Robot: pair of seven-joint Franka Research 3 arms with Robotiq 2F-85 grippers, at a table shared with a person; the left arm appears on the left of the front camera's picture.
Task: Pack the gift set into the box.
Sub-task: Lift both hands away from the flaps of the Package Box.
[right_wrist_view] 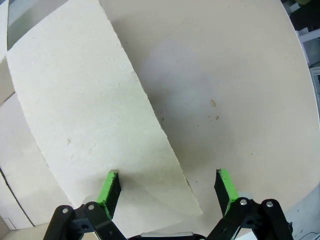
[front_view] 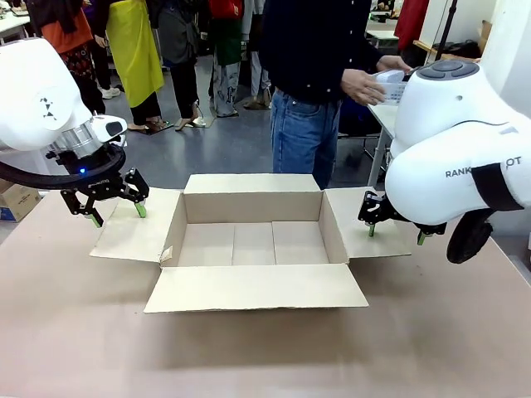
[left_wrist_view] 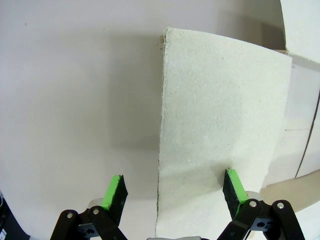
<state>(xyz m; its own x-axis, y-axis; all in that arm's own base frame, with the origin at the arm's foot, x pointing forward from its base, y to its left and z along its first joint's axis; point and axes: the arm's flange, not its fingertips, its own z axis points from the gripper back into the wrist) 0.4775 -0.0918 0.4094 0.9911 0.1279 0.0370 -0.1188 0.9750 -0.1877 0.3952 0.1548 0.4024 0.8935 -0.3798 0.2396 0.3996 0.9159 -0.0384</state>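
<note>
along the near edge of the table (front_view: 249,356) the brown top lies bare. just beyond it, in the middle of the table, sits the box (front_view: 253,207). it is open, with all four flaps folded outward. the near flap (front_view: 257,288) lies toward the robot's edge. the cardboard floor shows plainly, crossed by two seams.

at the left side the left pincer (front_view: 119,214) hangs low over the outer far corner of the left flap (front_view: 133,236). its fingers are spread wide and hold nothing. in the left wrist view the left pincer (left_wrist_view: 174,182) straddles the flap's edge, with one green pad over the left flap (left_wrist_view: 220,125) and the other over the table (left_wrist_view: 75,100). whether a tip touches the cardboard i cannot tell.

at the right side the right pincer (front_view: 397,234) is low over the outer edge of the right flap (front_view: 365,245), also wide open and gripping nothing. in the right wrist view the right pincer (right_wrist_view: 166,179) has one pad over the right flap (right_wrist_view: 85,110) and the other over the table (right_wrist_view: 225,75).

the far flap (front_view: 249,182) points to the far edge. beyond that edge a person (front_view: 307,83) in a dark top and jeans stands, with a hand (front_view: 361,85) on a pale thing (front_view: 390,83).
</note>
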